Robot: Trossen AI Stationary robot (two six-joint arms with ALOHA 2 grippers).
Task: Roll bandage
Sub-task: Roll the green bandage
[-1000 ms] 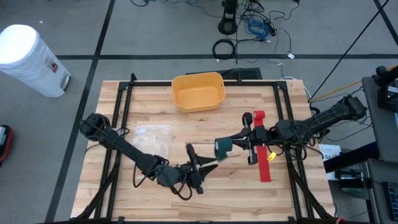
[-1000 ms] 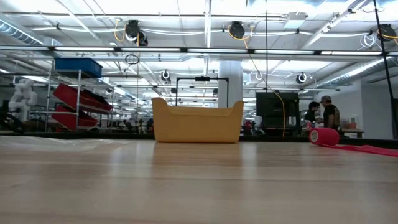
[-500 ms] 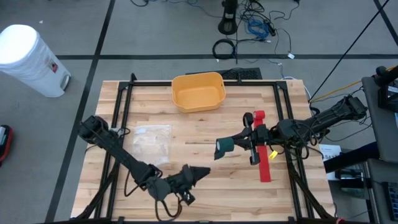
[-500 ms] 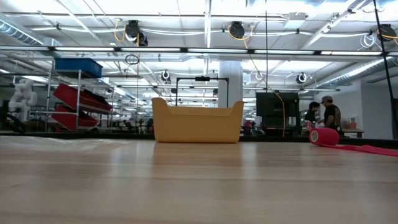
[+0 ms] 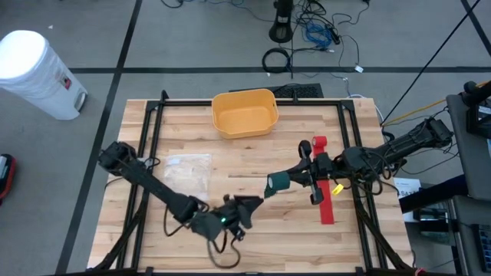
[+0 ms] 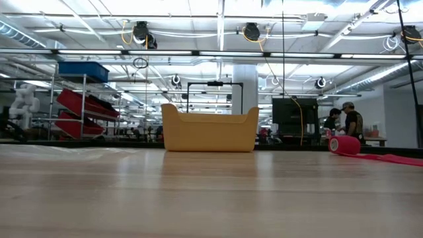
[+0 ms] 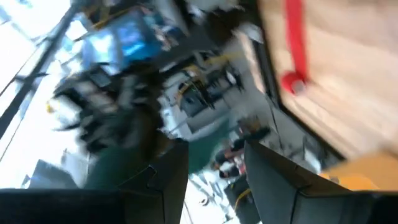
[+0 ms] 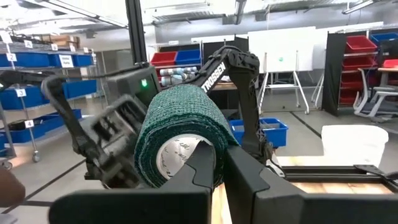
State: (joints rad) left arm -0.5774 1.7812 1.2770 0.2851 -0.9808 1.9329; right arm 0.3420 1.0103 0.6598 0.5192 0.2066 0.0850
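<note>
a green bandage roll (image 5: 275,182) is held above the middle of the wooden table (image 5: 192,138) by the right gripper (image 5: 281,182), whose fingers (image 8: 249,177) are seen in the right wrist view pinching the roll's edge, the roll's hollow core turned toward that camera. the left gripper (image 5: 249,205) is raised just beside the roll, toward the table's near edge, its fingers (image 7: 273,171) spread apart with nothing between them. a red bandage roll (image 5: 319,142) is left on the right side of the table, its loose red strip (image 5: 327,201) laid out flat toward the near edge, partly under the right arm. a yellow bin (image 5: 244,112) is set at the far edge of the table, and a clear plastic bag (image 5: 188,169) is laid flat on the left side. a white trash can (image 5: 34,70) is stood on the floor beyond the table's left corner. in the low view, two people (image 6: 344,119) are seen standing in the room behind the table.
</note>
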